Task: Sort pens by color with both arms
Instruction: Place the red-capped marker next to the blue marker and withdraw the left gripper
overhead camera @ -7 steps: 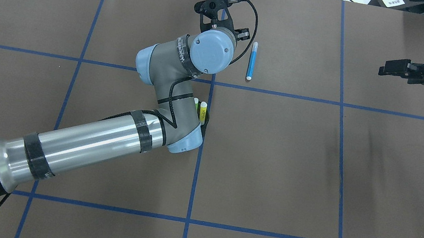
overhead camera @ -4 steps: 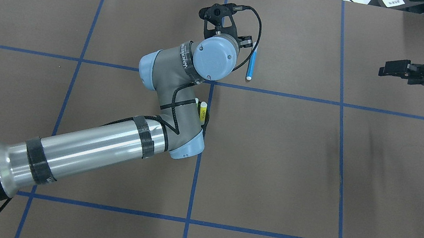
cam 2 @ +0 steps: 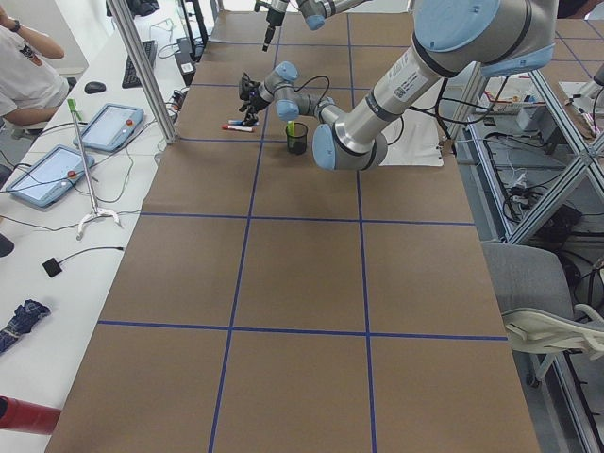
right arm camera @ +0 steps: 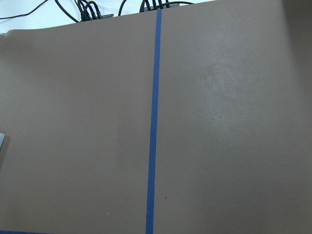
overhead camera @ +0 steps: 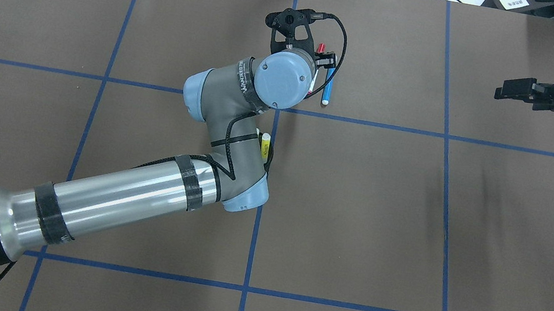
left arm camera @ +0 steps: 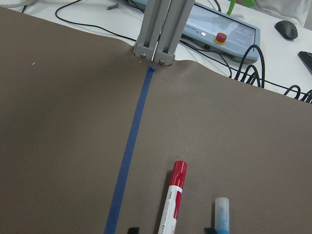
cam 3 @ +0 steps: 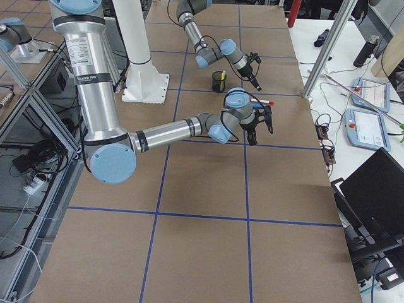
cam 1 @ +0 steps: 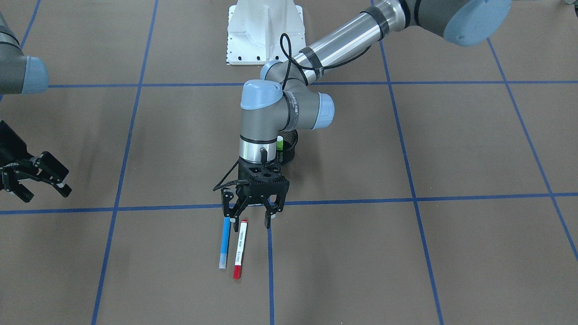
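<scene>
My left gripper (cam 1: 249,221) hangs open just above the table, its fingers on either side of one end of the white-bodied red-capped pen (cam 1: 240,248). The blue pen (cam 1: 224,243) lies flat right beside it, just outside one finger. In the left wrist view the red pen (left arm camera: 173,200) runs between the two fingertips and the blue pen (left arm camera: 222,214) is to its right. The green pen (cam 1: 280,143) and yellow pen (overhead camera: 265,145) stand in the black mesh cup (cam 1: 290,151), partly hidden by the left arm. My right gripper (cam 1: 40,183) is open and empty, far off to the side.
The table is brown paper with a blue tape grid (overhead camera: 256,231). The white pedestal base (cam 1: 264,31) is at the robot's edge. A metal post (left arm camera: 155,29), cables and tablets stand past the far edge. The right wrist view has mostly bare paper and tape.
The left wrist and gripper have shifted only slightly in the overhead view, beside the pens. The red pen's cap now shows beside the wrist. The other pens and right arm have not moved.
</scene>
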Controlling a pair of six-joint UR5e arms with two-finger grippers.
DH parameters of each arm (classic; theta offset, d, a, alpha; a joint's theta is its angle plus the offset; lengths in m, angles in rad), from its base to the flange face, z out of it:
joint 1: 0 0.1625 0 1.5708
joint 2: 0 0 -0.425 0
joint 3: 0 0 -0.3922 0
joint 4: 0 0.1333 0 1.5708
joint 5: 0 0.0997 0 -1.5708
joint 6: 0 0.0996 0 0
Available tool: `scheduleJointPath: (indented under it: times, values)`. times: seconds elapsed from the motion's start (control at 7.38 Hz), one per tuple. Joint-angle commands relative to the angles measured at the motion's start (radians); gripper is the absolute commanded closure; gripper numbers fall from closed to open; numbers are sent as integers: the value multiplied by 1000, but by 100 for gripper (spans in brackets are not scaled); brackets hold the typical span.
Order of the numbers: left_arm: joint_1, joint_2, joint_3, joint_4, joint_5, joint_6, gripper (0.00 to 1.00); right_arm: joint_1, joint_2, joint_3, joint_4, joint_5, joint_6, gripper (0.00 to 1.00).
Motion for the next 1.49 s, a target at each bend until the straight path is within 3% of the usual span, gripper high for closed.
scheduleJointPath:
  times: [0.0,0.27,0.41,0.68,0.81,1.08,1.36]
  values:
    - [-11,9,-51,16,-69,8,1,-9,47,-11,-13,2,23,1]
    - [-84,87,-228,170,-225,110,1,-53,142,-28,-47,-5,190,1]
    - [-141,171,-339,219,-343,150,1,-74,195,-27,-92,-8,268,1]
    - [-244,376,-607,288,-491,250,1,-137,313,-18,-210,-24,421,1]
    - [-322,476,-697,322,-625,329,1,-175,370,-9,-281,-44,436,1]
    - [-452,643,-807,332,-801,443,1,-248,485,8,-463,-46,436,2]
    - [-554,778,-849,330,-913,580,1,-318,577,8,-508,-72,431,4]
